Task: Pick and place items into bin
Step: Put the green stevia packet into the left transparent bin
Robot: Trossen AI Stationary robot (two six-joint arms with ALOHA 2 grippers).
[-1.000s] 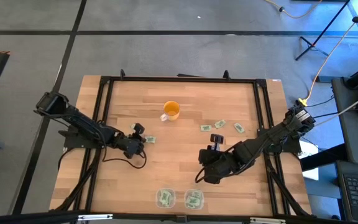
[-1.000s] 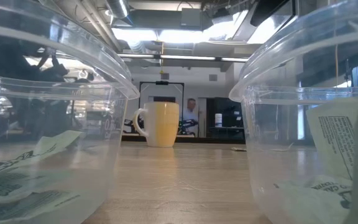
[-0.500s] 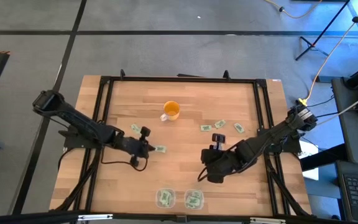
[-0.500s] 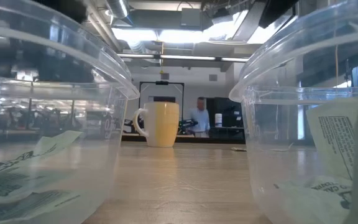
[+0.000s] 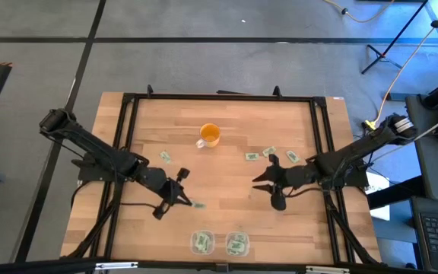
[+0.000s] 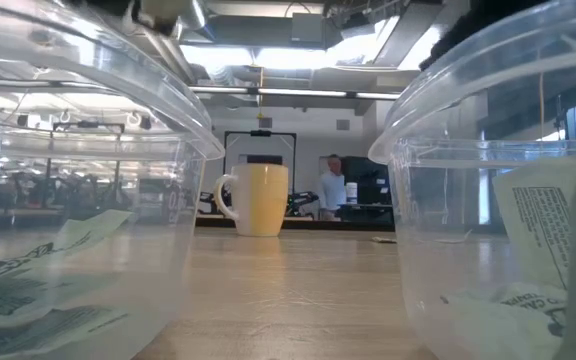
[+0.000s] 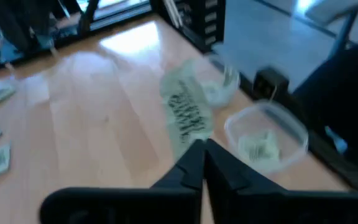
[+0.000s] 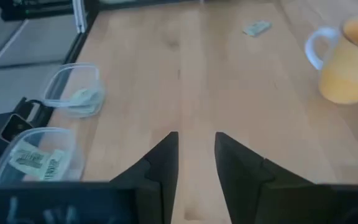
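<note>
My left gripper [image 5: 185, 199] is shut on one pale green and white packet [image 5: 198, 204], over the table a little short of the two clear bins [image 5: 201, 242] [image 5: 236, 243] at the near edge. Both bins hold packets [image 6: 38, 270] [image 6: 538, 230]. My right gripper [image 5: 257, 181] is open and points toward the table's left, right of centre, touching nothing. Loose packets lie flat on the wood: one [image 5: 164, 156] left of centre, three [image 5: 252, 157] [image 5: 268, 152] [image 5: 292, 157] beyond my right gripper. My left gripper pinches the packet's near end [image 7: 190, 142] between its two shut fingertips [image 7: 194, 163]. The fingers lie along the packet, slanting toward the table's near right. The packet [image 7: 188, 115] sticks out flat ahead of the tips, and the bins [image 7: 266, 134] show beyond it.
An orange cup [image 5: 210, 135] stands upright near the far middle of the table, its handle to the left. A black frame [image 5: 219, 97] runs round the wooden top. A person [image 6: 333, 185] shows far off in the room behind.
My left gripper has carried the packet from the left middle of the table toward the near edge and rightward, closer to the bins. My right gripper has hardly moved but has tilted up, pointing aslant at the table's left.
</note>
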